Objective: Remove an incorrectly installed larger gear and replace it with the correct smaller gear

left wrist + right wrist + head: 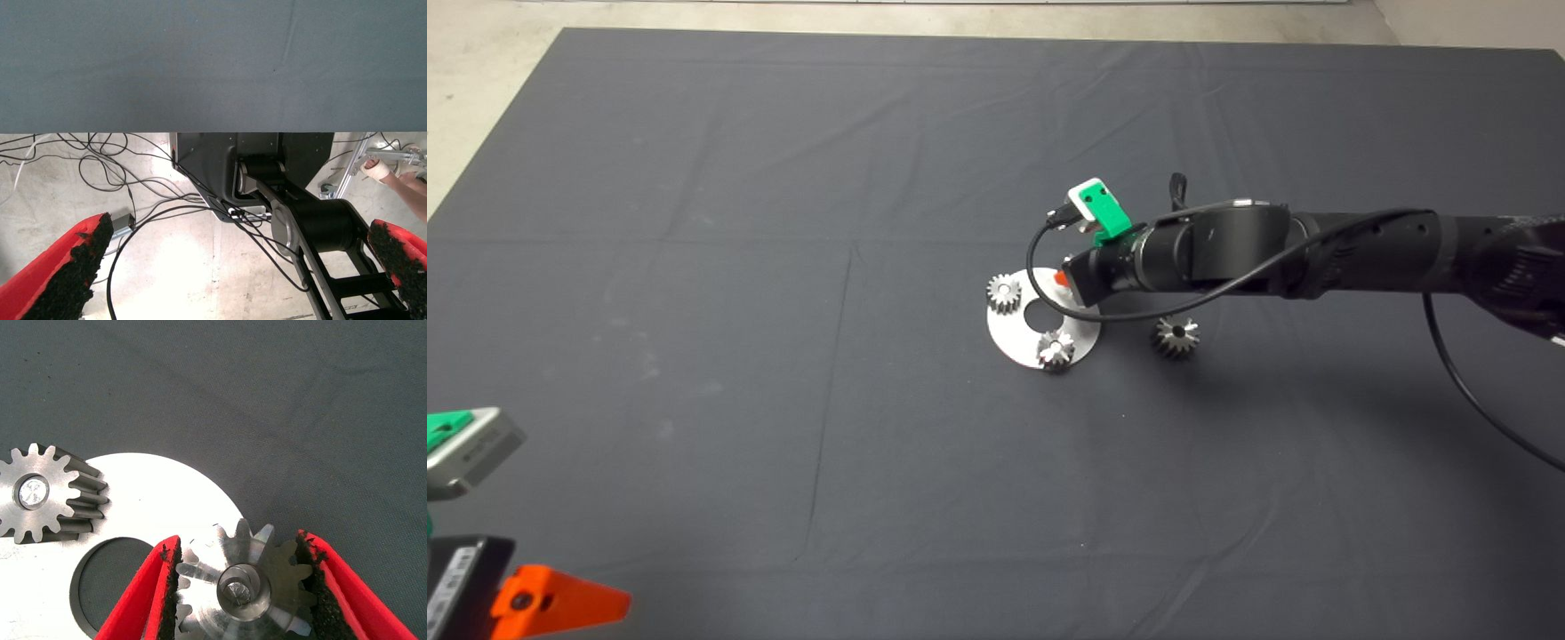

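My right gripper (239,550) is shut on the larger gear (220,563), a shiny steel gear with flared slanted teeth. The gear sits on a pin on the round silver plate (167,493), and both pads touch its teeth. In the head view this gripper (1064,278) is at the plate's (1018,342) far right edge, and its arm hides the larger gear. The smaller gear (1176,336), dark grey with glinting tooth edges, lies on the mat just right of the plate. My left gripper (534,609) is parked open at the lower left.
A pale gear with straight teeth (1005,292) (47,495) and another small gear (1056,349) sit on the plate around its central hole (1039,314). The left wrist view shows the floor with cables, the robot's base (280,173) and a person's foot (377,170).
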`<state>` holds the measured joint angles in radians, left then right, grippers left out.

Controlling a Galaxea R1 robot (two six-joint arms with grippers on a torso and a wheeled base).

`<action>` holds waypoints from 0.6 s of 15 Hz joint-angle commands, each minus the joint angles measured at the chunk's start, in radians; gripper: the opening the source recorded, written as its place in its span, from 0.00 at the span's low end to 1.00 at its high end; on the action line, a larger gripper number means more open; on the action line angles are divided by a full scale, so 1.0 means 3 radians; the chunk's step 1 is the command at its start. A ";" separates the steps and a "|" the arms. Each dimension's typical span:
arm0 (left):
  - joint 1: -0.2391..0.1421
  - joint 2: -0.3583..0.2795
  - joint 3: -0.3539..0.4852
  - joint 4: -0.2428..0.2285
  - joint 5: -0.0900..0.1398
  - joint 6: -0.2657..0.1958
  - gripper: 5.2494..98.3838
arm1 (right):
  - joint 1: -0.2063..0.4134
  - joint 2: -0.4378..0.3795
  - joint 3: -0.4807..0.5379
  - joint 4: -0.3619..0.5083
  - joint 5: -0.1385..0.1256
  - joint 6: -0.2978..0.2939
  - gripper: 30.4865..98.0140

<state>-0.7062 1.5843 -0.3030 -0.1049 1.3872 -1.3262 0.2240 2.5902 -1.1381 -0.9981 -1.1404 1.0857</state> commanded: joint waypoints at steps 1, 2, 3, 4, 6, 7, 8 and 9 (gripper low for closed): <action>0.0011 0.0004 0.0050 -0.0044 0.0013 0.0003 1.00 | 0.0051 -0.0036 0.0061 -0.0068 -0.0013 -0.0009 0.18; 0.0012 0.0004 0.0050 -0.0044 0.0009 -0.0002 1.00 | 0.0051 -0.0041 0.0096 -0.0068 -0.0018 -0.0009 0.18; 0.0012 0.0004 0.0050 -0.0044 0.0009 -0.0002 1.00 | 0.0051 -0.0046 0.0144 -0.0068 -0.0019 -0.0009 0.18; 0.0012 0.0004 0.0050 -0.0044 0.0010 -0.0002 1.00 | 0.0051 -0.0046 0.0162 -0.0068 -0.0034 -0.0009 0.18; 0.0010 0.0004 0.0050 -0.0044 0.0014 -0.0002 1.00 | 0.0051 -0.0052 0.0206 -0.0068 -0.0086 -0.0009 0.18; 0.0012 0.0004 0.0050 -0.0044 0.0009 -0.0002 1.00 | 0.0051 -0.0081 0.0278 -0.0073 -0.0139 -0.0009 0.18; 0.0009 0.0004 0.0050 -0.0044 0.0014 -0.0002 1.00 | 0.0051 -0.0092 0.0335 -0.0073 -0.0166 -0.0009 0.18; 0.0012 0.0009 0.0050 -0.0044 0.0013 -0.0002 1.00 | 0.0046 -0.0092 0.0338 -0.0073 -0.0167 -0.0009 0.18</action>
<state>-0.7062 1.5843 -0.3030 -0.1049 1.3874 -1.3262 0.2191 2.5709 -1.0779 -0.9981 -1.1821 1.0857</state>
